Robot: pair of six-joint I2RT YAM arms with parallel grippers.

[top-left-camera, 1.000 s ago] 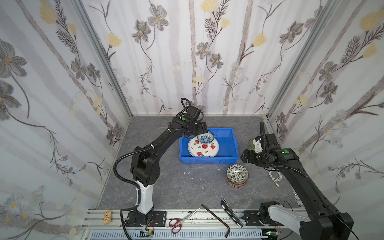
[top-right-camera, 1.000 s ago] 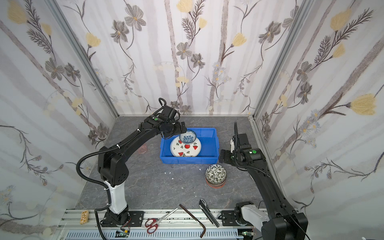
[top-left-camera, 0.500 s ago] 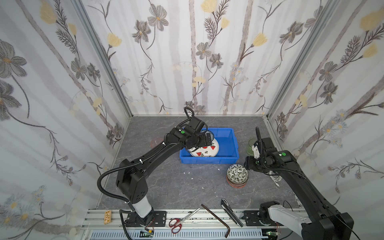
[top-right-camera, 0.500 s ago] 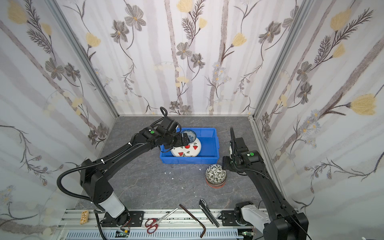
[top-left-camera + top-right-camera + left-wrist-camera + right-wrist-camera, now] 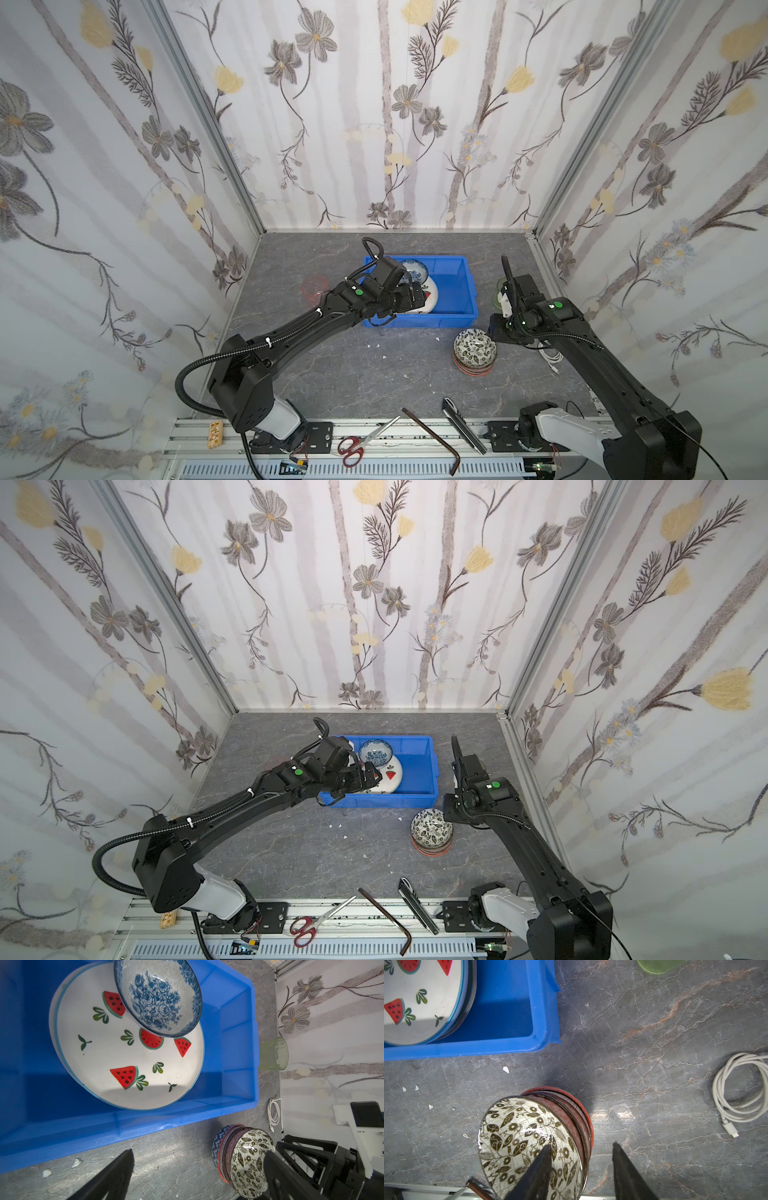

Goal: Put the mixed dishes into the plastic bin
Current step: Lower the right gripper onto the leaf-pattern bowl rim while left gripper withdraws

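Left gripper gaping, empty. Right gripper's part-open jaws straddle black leafy bowl rim. Next should be: clamp, lift into plastic bin.

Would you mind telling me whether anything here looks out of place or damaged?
Small white flecks lie scattered on the table before the plastic bin, possibly chips, too small to tell. The blue floral bowl sits off-centre, overhanging the rim of the watermelon plate.
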